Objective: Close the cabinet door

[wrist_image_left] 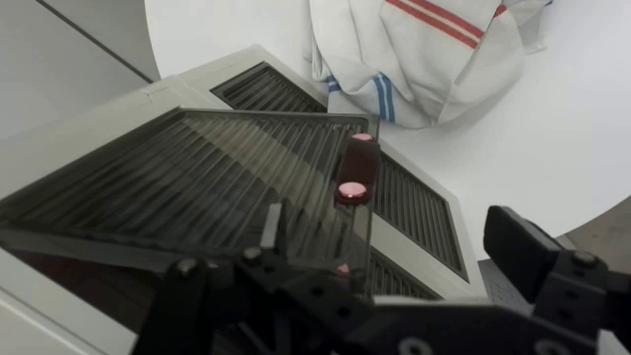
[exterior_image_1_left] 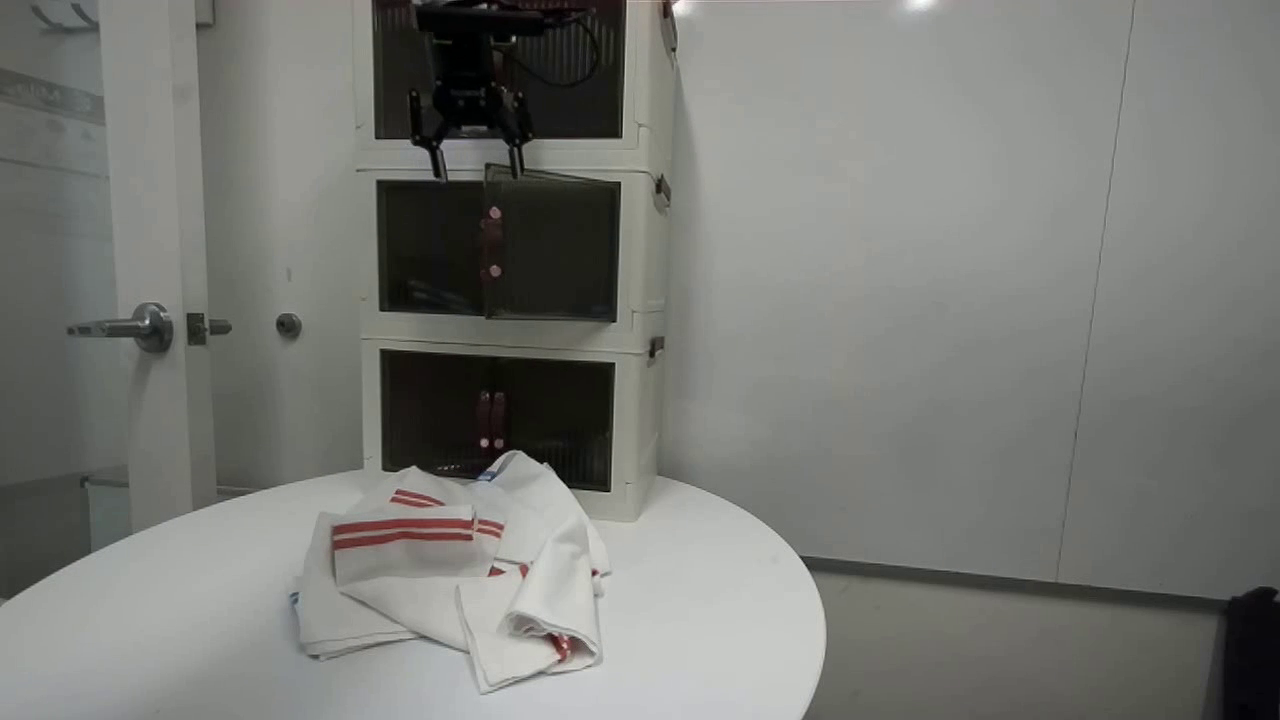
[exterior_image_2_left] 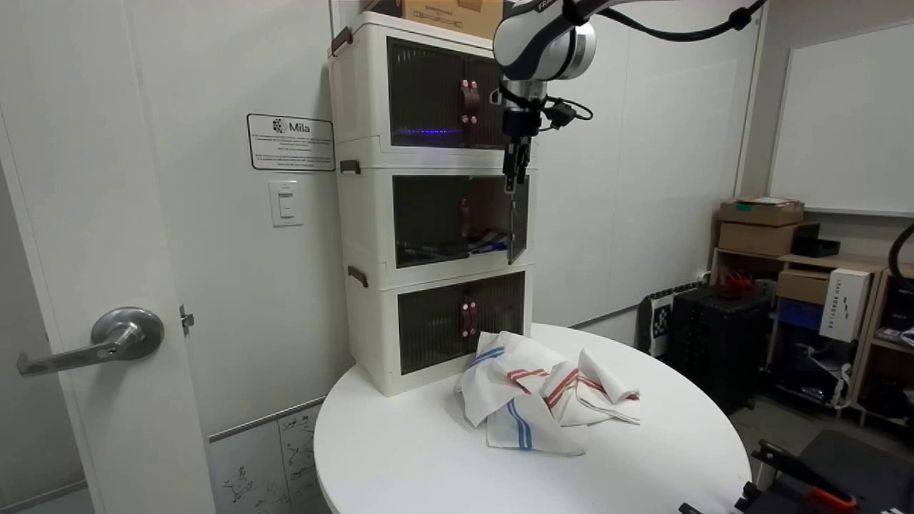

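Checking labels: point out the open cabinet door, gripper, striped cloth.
Open cabinet door (wrist_image_left: 229,180): wrist view, middle of tinted panel
Gripper (exterior_image_1_left: 479,174): an exterior view, midway between fingertips
Striped cloth (exterior_image_1_left: 440,568): an exterior view, white fabric near middle

The roughly square, see-through cabinet door was tinted dark and patterned with ribs; its red-brown, strap-shaped handle was dotted by 2 pink studs. The white cloth was striped with red and blue. The 2-fingered gripper was coloured black.
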Tool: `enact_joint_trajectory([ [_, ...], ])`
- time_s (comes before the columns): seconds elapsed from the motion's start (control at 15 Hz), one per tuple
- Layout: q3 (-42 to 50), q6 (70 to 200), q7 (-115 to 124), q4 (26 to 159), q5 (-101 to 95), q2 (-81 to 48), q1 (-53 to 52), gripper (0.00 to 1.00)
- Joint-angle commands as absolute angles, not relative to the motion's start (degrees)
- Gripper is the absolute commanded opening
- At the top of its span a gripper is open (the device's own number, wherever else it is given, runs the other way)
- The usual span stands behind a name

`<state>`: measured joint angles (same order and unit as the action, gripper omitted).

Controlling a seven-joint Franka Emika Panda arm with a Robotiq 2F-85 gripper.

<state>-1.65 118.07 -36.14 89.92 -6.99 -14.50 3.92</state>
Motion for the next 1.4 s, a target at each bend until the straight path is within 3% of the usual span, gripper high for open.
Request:
enact_joint_trajectory([
  [0.0, -1.74, 123.46, -36.43, 89.63, -2.83, -15.93, 4.94, 1.0],
  [0.47, -1.37, 124.76, -35.79, 90.04, -0.72, -16.51, 6.28, 1.0],
  [0.93, 0.37, 111.44, -42.82, 91.19, -2.88, -12.22, 8.4, 1.0],
  [1.33, 2.42, 118.77, -39.25, 95.13, -5.81, -10.08, 7.8, 1.0],
])
